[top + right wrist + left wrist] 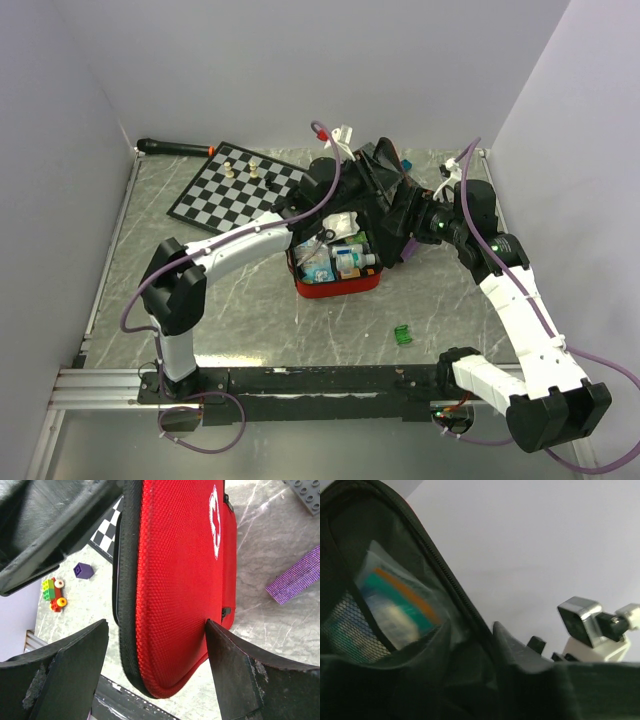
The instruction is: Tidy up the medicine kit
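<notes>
The medicine kit (338, 283), a red zip case, lies open in the table's middle with packets and small bottles (335, 255) in its base. Its black-lined lid (385, 195) stands raised. In the right wrist view the lid's red outside (175, 580) shows its white cross. My right gripper (156, 625) is open, one finger on each side of the lid's edge; it is right of the lid in the top view (408, 235). My left gripper (345, 175) is at the lid's inner side. Its view shows a mesh pocket holding a teal-orange packet (395, 605); the jaws are hidden by fabric.
A chessboard (235, 190) with a few pieces lies at the back left, with a black-handled tool (175, 147) behind it. A small green object (403, 334) lies in front of the kit. Toy bricks (54, 594), a purple cube (83, 570) and a purple strap (295, 577) lie nearby.
</notes>
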Robot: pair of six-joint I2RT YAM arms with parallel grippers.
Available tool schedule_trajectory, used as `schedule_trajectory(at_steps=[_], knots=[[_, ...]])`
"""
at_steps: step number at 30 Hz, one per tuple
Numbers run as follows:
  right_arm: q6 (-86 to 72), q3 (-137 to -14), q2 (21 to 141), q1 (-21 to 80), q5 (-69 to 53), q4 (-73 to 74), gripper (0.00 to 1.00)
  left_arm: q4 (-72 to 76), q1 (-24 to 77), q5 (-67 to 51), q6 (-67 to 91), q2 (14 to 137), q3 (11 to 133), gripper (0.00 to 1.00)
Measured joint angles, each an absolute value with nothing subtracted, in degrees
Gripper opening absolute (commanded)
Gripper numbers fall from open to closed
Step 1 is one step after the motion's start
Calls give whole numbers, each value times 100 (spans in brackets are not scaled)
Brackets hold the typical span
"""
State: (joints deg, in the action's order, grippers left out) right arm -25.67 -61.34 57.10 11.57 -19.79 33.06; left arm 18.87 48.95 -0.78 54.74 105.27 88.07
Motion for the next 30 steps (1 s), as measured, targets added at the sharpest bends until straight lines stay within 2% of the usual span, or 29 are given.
schedule_trajectory(at_steps=[2, 4, 5, 9, 13, 17, 22, 26, 30], knots=[[-2567, -6134, 5710, 1157, -1981, 3306, 84, 1872, 4897, -64, 5415, 10519, 8816, 71], [-2565, -6134, 5710, 1157, -1979, 3304, 84, 1737, 4897, -62, 5325, 10490, 8875, 81], [-2567, -6134, 5710, 1157, -1977, 3304, 84, 1662, 4897, -60, 5286, 10460, 8895, 83], [-2567, -6134, 5710, 1157, -1977, 3301, 84, 1138, 4893, 174, 5026, 10053, 8895, 84], [-2565, -6134, 5710, 1157, -1970, 3301, 84, 613, 4812, 644, 4762, 9045, 8541, 84], [-2563, -6134, 5712, 1157, -1907, 3304, 83, -40, 4383, 1216, 4716, 7465, 7465, 82], [-2563, -6224, 5808, 1291, -1732, 3301, 82, -808, 3625, 1874, 4991, 5349, 5404, 82], [-2408, -6490, 6123, 2128, -1614, 3306, 83, -1310, 3590, 2123, 5231, 4287, 4193, 82], [-2064, -6816, 6530, 3055, -1907, 3258, 90, -1756, 3553, 2217, 5328, 4021, 3999, 83]])
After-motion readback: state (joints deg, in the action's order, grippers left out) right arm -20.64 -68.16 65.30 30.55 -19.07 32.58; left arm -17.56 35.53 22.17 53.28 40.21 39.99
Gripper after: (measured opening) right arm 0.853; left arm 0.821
